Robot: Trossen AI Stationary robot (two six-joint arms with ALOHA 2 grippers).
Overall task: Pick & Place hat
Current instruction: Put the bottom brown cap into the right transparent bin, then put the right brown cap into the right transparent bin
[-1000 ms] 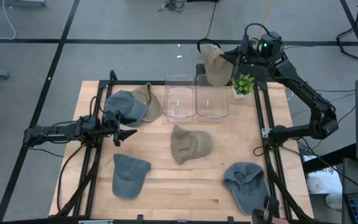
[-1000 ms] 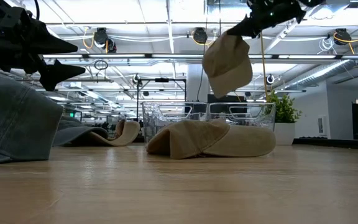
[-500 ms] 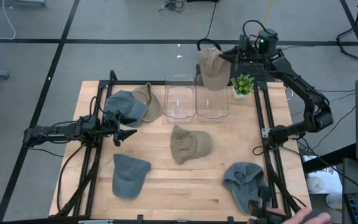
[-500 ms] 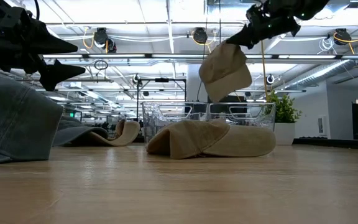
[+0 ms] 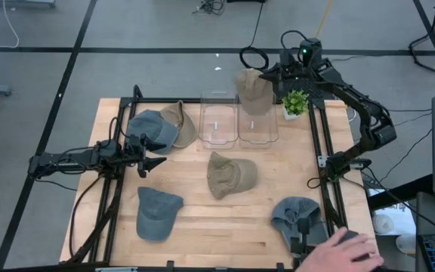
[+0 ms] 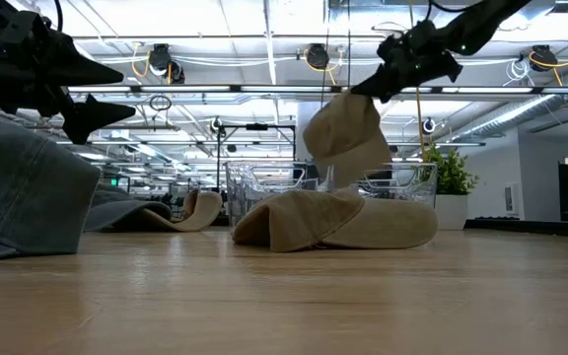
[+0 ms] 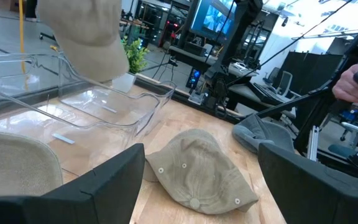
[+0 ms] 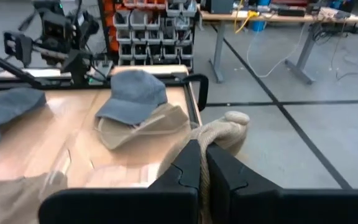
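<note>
High view: right tool (image 5: 272, 73) clamped shut on a tan hat (image 5: 252, 89), hanging in the air over the far edge of the right clear bin (image 5: 258, 121) at the far side of the worktop (image 5: 202, 227). Low view shows the hat dangling by its edge, brim hanging down, above the bin rim and not yet inside. Long axis looks near vertical, tilted slightly; the brim points down. Left tool (image 5: 148, 156) waits on the left with jaws spread wide, empty, just near of a blue hat (image 5: 151, 130) and another tan hat (image 5: 180, 122). Left clear bin (image 5: 217, 119) sits beside the right one. More hats lie loose: tan (image 5: 229, 174) mid-worktop, blue (image 5: 155, 213) near left, blue (image 5: 299, 219) near right, where a person's hand (image 5: 346, 253) reaches in. Small plant (image 5: 295, 102) stands right of the bins.

Likely step: lowering into the bin. Best to centre the hat over the bin, bring it nearer, descend until the brim touches, then release; keep clear of the plant.
</note>
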